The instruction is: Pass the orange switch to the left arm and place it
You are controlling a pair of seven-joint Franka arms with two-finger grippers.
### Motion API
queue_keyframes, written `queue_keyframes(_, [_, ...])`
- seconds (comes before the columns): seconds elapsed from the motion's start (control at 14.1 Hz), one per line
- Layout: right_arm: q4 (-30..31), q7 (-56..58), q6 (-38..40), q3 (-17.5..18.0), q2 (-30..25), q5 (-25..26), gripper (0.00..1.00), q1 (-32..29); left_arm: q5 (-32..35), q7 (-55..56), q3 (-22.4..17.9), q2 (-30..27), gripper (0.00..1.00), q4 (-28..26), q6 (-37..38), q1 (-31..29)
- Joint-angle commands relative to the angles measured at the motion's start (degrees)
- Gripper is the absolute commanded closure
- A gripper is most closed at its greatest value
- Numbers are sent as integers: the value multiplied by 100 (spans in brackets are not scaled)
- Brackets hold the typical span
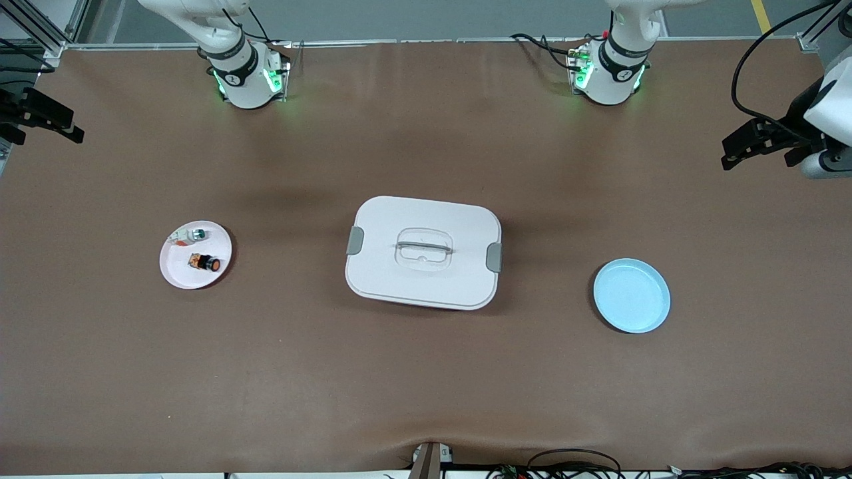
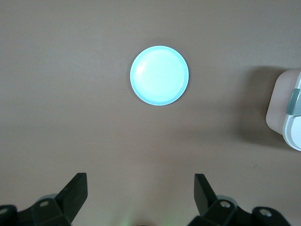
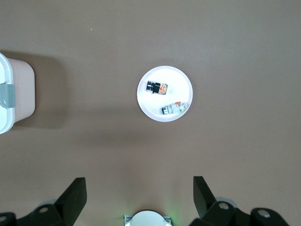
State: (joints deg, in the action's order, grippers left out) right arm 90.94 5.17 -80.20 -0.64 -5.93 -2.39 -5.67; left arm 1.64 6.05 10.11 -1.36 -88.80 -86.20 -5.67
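Observation:
The orange switch (image 1: 205,263) (image 3: 157,87) lies on its side on a small white plate (image 1: 183,273) (image 3: 150,106) toward the right arm's end of the table. The white lidded box (image 1: 423,251) (image 2: 287,108) (image 3: 16,92) sits at the table's middle, between that plate and a pale blue plate (image 1: 631,295) (image 2: 159,75). My right gripper (image 1: 43,130) (image 3: 139,190) hangs open and high over its end of the table, nothing between its fingers. My left gripper (image 1: 762,150) (image 2: 141,188) hangs open and high over the other end, also holding nothing.
A small white part with a green button (image 1: 193,234) (image 3: 173,108) shares the white plate with the switch. The blue plate holds nothing. The box has grey side latches (image 1: 355,240) and a recessed lid handle. Brown tabletop surrounds all three.

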Motion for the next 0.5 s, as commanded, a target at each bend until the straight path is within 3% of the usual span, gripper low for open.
queue_keyframes(0.0, [-86,54,119,37,56,-16,0,-154,91,-60,-1,-22,0,-59,-90,-13])
queue_keyframes(0.21, [-86,45,268,37,336,10,0,-180,91,-60,-1,4,0,-59,-108,-13])
queue_keyframes(0.42, [-129,36,470,29,1073,36,0,-198,91,-60,-1,13,0,-59,-160,-13])
